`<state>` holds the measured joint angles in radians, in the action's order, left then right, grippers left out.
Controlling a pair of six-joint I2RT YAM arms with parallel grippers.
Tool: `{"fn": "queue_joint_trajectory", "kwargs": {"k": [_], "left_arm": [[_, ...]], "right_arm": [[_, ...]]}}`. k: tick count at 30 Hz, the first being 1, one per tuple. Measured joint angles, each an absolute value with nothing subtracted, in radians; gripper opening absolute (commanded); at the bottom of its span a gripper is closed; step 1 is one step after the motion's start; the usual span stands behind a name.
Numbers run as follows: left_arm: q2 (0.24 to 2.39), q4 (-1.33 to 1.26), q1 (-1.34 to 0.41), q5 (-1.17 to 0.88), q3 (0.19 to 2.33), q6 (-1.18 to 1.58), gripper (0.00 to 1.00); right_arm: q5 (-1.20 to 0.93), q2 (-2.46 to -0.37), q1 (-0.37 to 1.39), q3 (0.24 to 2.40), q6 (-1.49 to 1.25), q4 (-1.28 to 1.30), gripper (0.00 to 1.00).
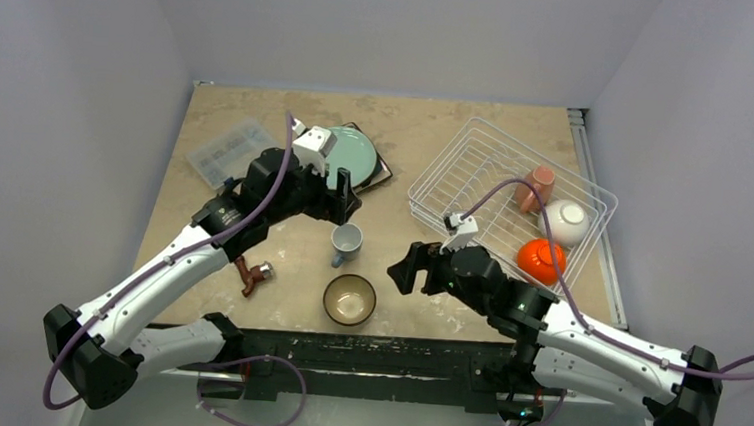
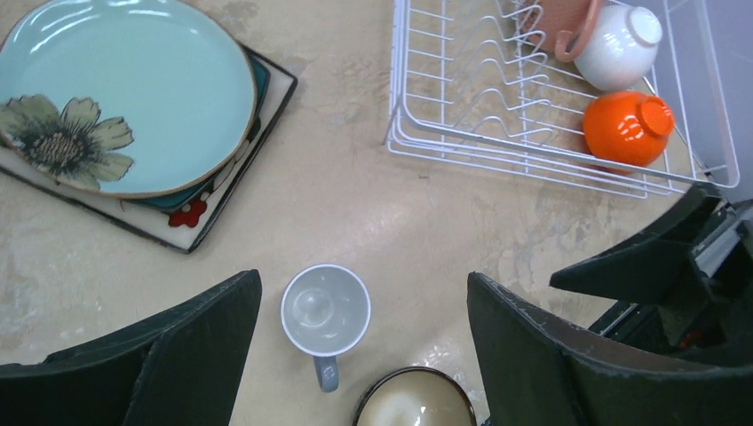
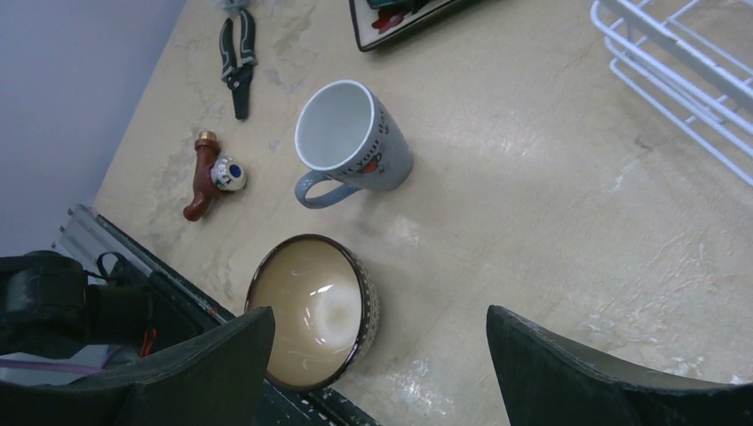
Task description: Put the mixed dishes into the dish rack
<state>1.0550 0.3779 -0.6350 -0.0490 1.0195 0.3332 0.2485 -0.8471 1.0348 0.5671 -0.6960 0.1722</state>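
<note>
Left gripper (image 2: 362,277) wide, empty. Blue mug (image 2: 325,311) stands upright between its jaws in the wrist view, nearer the nine o'clock one. Right gripper (image 3: 380,312) wide, empty; brown bowl (image 3: 313,311) at nine o'clock, partly behind that jaw. Rack (image 1: 486,171) at table's two o'clock.

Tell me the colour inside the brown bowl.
Creamy beige inside the bowl, best seen in the right wrist view.
</note>
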Motion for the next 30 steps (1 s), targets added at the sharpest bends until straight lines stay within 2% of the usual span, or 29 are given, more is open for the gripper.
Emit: {"fn": "queue_joint_trajectory", "kwargs": {"k": [5, 11, 15, 19, 23, 30], "left_arm": [[1.038, 0.448, -0.635, 0.014, 1.013, 0.488, 0.78], [0.832, 0.507, -0.635, 0.017, 0.791, 0.695, 0.75], [0.791, 0.559, -0.64, -0.054, 0.679, 0.76, 0.72], [0.828, 0.591, -0.743, -0.065, 0.614, 0.812, 0.67], [0.891, 0.618, -0.914, -0.002, 0.607, 0.865, 0.58], [1.008, 0.624, -1.02, 0.137, 0.607, 0.918, 0.48]], "right_arm": [[0.296, -0.759, 1.035, 0.578, -0.716, 0.226, 0.93], [0.301, -0.685, 1.034, 0.554, -0.727, 0.226, 0.93], [0.301, -0.672, 1.034, 0.529, -0.728, 0.228, 0.93], [0.301, -0.646, 1.034, 0.498, -0.735, 0.229, 0.93], [0.303, -0.606, 1.034, 0.487, -0.741, 0.238, 0.93], [0.319, -0.504, 1.034, 0.486, -0.752, 0.296, 0.93]]}}
